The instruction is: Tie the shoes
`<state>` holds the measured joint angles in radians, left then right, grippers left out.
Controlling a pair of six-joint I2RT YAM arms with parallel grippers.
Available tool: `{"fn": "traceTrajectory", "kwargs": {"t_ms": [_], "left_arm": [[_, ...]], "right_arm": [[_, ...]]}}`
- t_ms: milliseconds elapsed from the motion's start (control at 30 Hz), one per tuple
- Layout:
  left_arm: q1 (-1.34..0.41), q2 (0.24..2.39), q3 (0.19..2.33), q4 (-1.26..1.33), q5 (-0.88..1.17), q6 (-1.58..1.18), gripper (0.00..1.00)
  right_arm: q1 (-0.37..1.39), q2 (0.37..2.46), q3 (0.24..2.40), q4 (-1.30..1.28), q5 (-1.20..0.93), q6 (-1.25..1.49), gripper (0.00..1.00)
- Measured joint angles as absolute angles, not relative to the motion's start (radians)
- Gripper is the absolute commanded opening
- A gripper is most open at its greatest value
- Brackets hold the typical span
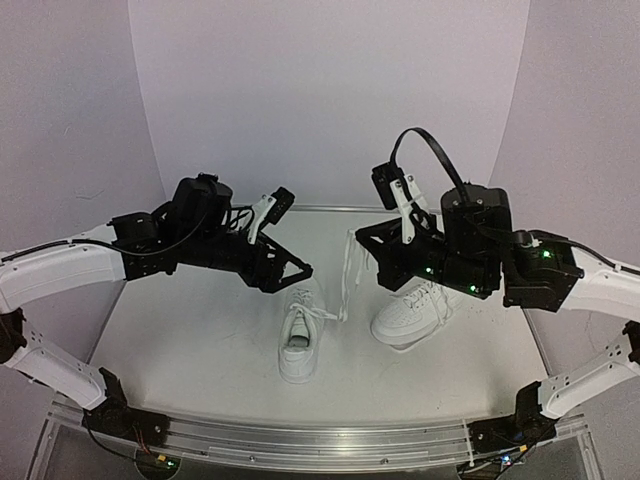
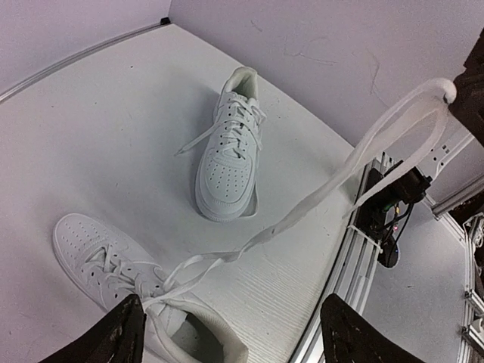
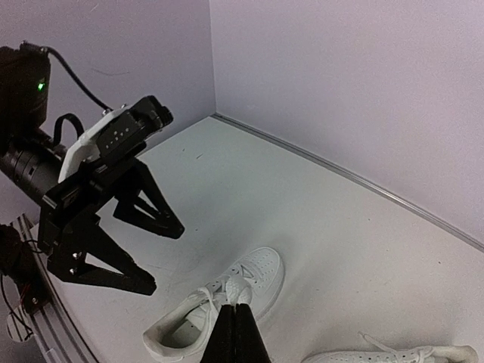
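Two white shoes lie on the table, the left shoe (image 1: 298, 345) (image 2: 106, 265) (image 3: 265, 276) and the right shoe (image 1: 410, 315) (image 2: 227, 159) (image 3: 393, 355). My right gripper (image 1: 357, 238) (image 3: 234, 305) is shut on a folded bight of the left shoe's lace (image 1: 347, 280) (image 2: 318, 197) (image 3: 237, 288) and holds it up off the table. The lace runs in a long slack line from the shoe's eyelets up to that grip. My left gripper (image 1: 298, 278) (image 2: 231, 318) (image 3: 162, 257) hovers open above the left shoe's heel opening, with nothing between its fingers. The right shoe's laces lie loose on its tongue.
The aluminium rail (image 1: 320, 435) (image 2: 355, 249) runs along the table's near edge, with cables and a lit board beside it. White walls (image 1: 330, 100) enclose the table at the back and sides.
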<state>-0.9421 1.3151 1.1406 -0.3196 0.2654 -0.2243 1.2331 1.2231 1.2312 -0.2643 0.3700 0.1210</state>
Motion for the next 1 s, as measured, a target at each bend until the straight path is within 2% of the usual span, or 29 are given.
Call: {"fn": "traceTrajectory", "kwargs": {"t_ms": [433,1000], "left_arm": [[-0.944,1.322,1.152,-0.228,0.439,-0.047,0.66],[-0.954,1.378,1.268,-0.182,0.491,0.005,0.56]], "right_arm": [[1.233,1.205,1.269,-0.245,0.192,0.069,0.0],[1.233,1.195,1.342,-0.228,0.178,0.025,0.0]]}}
